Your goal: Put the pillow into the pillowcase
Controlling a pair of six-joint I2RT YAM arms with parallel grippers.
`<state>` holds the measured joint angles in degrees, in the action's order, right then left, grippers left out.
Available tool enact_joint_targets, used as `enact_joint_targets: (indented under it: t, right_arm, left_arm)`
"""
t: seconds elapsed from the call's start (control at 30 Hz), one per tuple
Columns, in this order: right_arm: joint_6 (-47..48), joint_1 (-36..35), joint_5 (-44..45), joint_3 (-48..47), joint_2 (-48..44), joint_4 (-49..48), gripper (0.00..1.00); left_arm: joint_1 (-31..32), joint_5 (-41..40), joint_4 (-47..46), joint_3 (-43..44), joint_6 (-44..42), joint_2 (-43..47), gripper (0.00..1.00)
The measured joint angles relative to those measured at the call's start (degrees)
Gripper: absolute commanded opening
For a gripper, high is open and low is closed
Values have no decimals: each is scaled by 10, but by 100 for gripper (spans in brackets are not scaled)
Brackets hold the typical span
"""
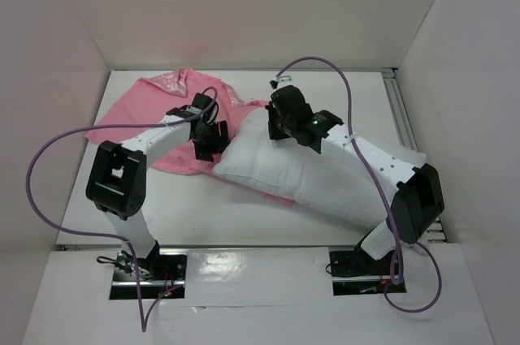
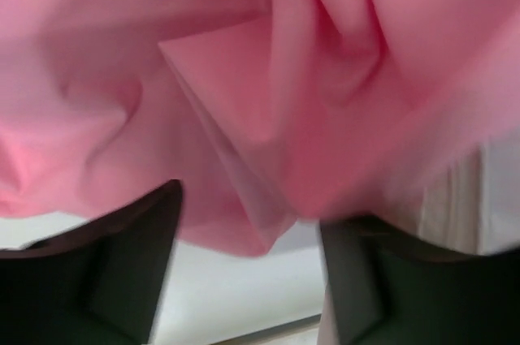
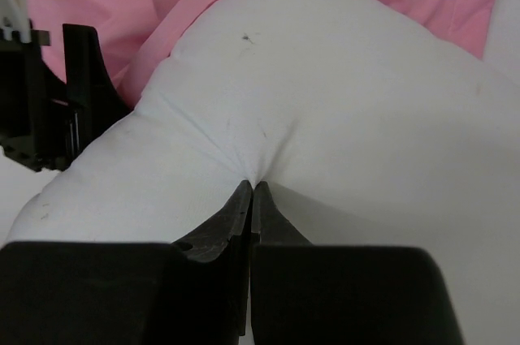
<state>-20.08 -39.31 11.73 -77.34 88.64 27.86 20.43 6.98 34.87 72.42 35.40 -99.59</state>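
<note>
The right gripper [image 3: 252, 191] is pinching a pucker of the plump white rectangular pillow [image 3: 325, 118], its fingers pressed together. The left gripper [image 2: 248, 280] is holding its fingers [image 2: 97, 280] spread wide, with a fold of the shiny pink satin pillowcase [image 2: 244, 118] sagging between them, ungripped. The pillow is lying on the white table [image 1: 244, 219], its left end overlapping the crumpled pillowcase.

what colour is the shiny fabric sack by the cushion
The shiny fabric sack is pink, clearest in left wrist view.

Table [image 1: 236, 223]: white; you see two items lying on it.
Pillowcase [image 1: 150, 114]: crumpled, far left.
Pillow [image 1: 325, 178]: right of centre, overlapping the pink edge.
</note>
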Motion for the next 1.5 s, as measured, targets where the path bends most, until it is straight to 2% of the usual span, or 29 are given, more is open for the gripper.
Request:
enact_joint_targets:
  t: [0.03, 0.07, 0.17, 0.23, 0.3, 0.57, 0.8, 0.93, 1.2, 1.5]
  right_arm:
    - [0, 1, -2, 0, 0, 0, 0]
    - [0, 1, -2, 0, 0, 0, 0]
    - [0, 3, -6, 0, 0, 0, 0]
    - [0, 6, -8, 0, -2, 0, 0]
    - [0, 10, -15, 0, -5, 0, 0]
    - [0, 41, -28, -3, -15, 2, 0]
    - [-22, 68, -23, -47, 6, 20, 0]
    - [-48, 79, -12, -68, 33, 29, 0]
    - [-72, 44, 38, -66, 83, 28, 0]
    - [-90, 11, 92, -34, 82, 9, 0]
  left_arm:
    - [0, 0, -7, 1, 5, -11, 52]
    - [0, 1, -15, 1, 11, -23, 41]
    - [2, -1, -24, 1, 12, -48, 23]
    - [3, -4, -26, 1, 14, -52, 16]
    - [2, -6, -28, 3, 14, -52, 0]
    - [-16, -15, -10, 19, 3, -36, 0]
    - [-18, -15, 28, -20, -25, 130, 0]
    - [-18, 4, 40, -27, -35, 190, 0]
    - [-18, 43, 56, -35, -51, 248, 0]
    - [-23, 76, 59, -51, -51, 285, 0]
